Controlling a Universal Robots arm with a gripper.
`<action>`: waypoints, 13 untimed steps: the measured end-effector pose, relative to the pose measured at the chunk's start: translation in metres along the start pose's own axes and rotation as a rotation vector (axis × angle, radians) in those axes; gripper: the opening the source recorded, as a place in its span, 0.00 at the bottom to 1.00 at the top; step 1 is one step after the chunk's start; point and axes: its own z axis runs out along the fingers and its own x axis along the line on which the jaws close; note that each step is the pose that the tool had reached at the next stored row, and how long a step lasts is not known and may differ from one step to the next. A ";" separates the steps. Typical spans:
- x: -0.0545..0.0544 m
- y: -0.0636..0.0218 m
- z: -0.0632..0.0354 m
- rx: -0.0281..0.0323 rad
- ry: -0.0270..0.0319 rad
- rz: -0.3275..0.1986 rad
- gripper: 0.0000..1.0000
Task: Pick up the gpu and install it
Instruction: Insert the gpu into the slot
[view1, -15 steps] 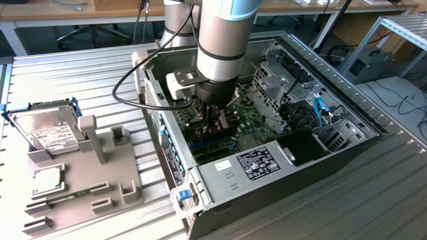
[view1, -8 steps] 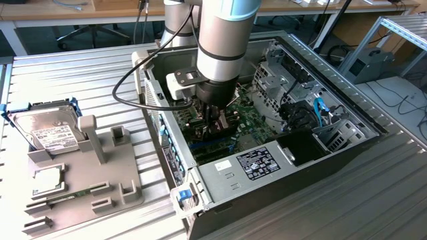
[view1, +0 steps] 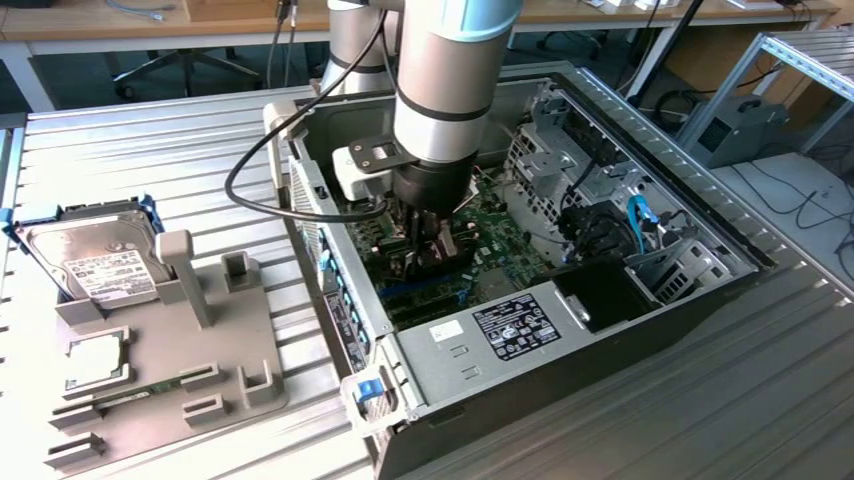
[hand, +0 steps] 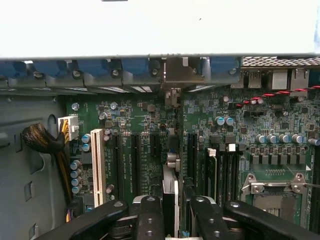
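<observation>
Look to the centre of the exterior view and you find the gripper (view1: 430, 250) reaching down inside the open computer case (view1: 694, 290), just above the green motherboard (view1: 501, 240). In the wrist view your two black fingers (hand: 150, 217) stand close together in the lower middle of the frame, clamped on the gpu (hand: 170, 192), which you see edge-on as a thin upright card between them. The card runs up the frame from the fingers toward the rear wall of the case, its silver metal bracket (hand: 172, 75) meeting the row of blue slot clips (hand: 135, 66) in the upper middle. It stands in line with the dark expansion slots (hand: 135, 160) on the board; you cannot tell whether its edge is fully seated. A white slot (hand: 97, 160) lies at the left of the wrist frame, and the empty CPU socket (hand: 272, 197) at the lower right. In the left of the exterior view, a grey parts holder (view1: 174, 350) sits on the table beside the case, with a hard drive (view1: 94, 255) propped in it at upper left.
</observation>
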 end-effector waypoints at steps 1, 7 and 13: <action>0.000 0.0000 0.0000 0.0000 0.0000 0.000 0.26; 0.000 -0.0003 -0.0002 -0.0001 -0.0002 -0.025 0.26; 0.000 -0.0004 0.0017 -0.0001 -0.0002 -0.026 0.26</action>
